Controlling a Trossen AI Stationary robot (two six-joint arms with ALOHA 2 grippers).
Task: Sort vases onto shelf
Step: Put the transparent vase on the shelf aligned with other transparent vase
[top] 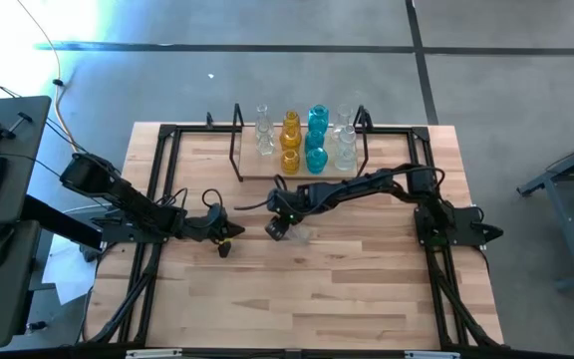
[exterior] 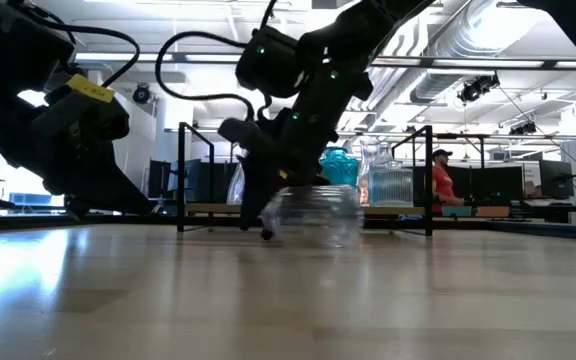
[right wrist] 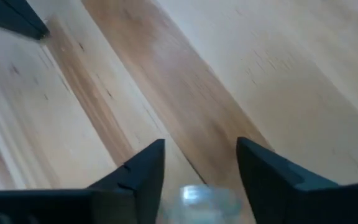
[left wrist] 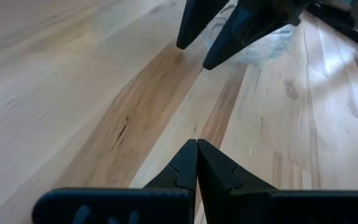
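one clear vase lies mid-bench between the right gripper's parted fingers, not yet clamped, so next comes squeezing and lifting toward the shelf.

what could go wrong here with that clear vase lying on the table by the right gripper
1. The clear vase lies on its side on the table, so it may roll off as the right gripper's open fingers close.
2. The shelf is already crowded; placing it could knock a standing vase.
3. The left gripper, shut, waits close by.
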